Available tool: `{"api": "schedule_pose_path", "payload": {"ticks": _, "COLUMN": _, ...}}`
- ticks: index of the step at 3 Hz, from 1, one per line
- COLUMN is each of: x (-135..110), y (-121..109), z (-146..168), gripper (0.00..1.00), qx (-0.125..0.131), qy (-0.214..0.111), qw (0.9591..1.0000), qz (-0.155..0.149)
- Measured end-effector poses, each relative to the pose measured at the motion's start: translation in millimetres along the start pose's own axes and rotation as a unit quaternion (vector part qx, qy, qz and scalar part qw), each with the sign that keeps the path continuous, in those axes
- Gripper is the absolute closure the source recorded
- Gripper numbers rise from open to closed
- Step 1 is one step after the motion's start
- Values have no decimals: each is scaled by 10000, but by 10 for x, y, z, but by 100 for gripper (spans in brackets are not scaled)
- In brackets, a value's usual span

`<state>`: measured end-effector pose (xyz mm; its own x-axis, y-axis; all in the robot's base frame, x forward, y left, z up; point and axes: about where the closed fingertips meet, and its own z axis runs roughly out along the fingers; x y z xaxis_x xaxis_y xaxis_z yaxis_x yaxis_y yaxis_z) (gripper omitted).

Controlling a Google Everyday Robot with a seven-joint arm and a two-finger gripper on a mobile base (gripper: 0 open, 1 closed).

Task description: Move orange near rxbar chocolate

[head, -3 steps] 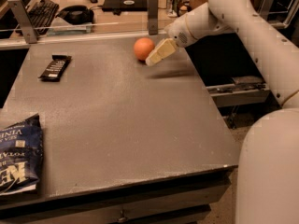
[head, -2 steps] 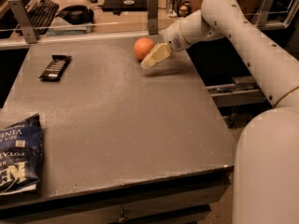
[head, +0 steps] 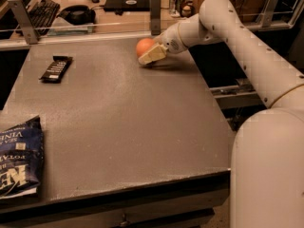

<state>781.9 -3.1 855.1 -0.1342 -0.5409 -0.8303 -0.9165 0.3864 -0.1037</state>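
In the last second my gripper [head: 152, 55] has slid to the left along the far edge of the table [head: 133, 127]. It was just beside the orange [head: 144, 45] and now it lies against it. The orange itself has not moved; it sits at the gripper's left tip, partly behind it. The gripper is still fairly wide; whether it is already holding the fruit, I cannot tell. I judge that the approach is finished and the grasp comes next; the carrying is not yet begun.

I count one orange. There is one rxbar chocolate [head: 56, 68], well apart to the left of the gripper and a little nearer to the camera. There is one blue chip bag [head: 19, 158], far left and much nearer.
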Motion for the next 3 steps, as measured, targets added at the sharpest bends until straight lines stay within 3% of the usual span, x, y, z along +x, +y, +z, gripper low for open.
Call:
{"api": "schedule_pose_path", "payload": {"ticks": 1, "x": -123, "y": -43, "z": -117, "gripper": 57, "qx": 49, "qy": -167, "qw": 9998, "qz": -75}}
{"api": "schedule_pose_path", "payload": {"ticks": 2, "x": -287, "y": 60, "z": -406, "gripper": 80, "qx": 2, "qy": -309, "qw": 9993, "qz": -224}}
{"api": "schedule_pose_path", "payload": {"ticks": 3, "x": -296, "y": 78, "z": -393, "gripper": 100, "qx": -24, "qy": -313, "qw": 9992, "qz": -232}}
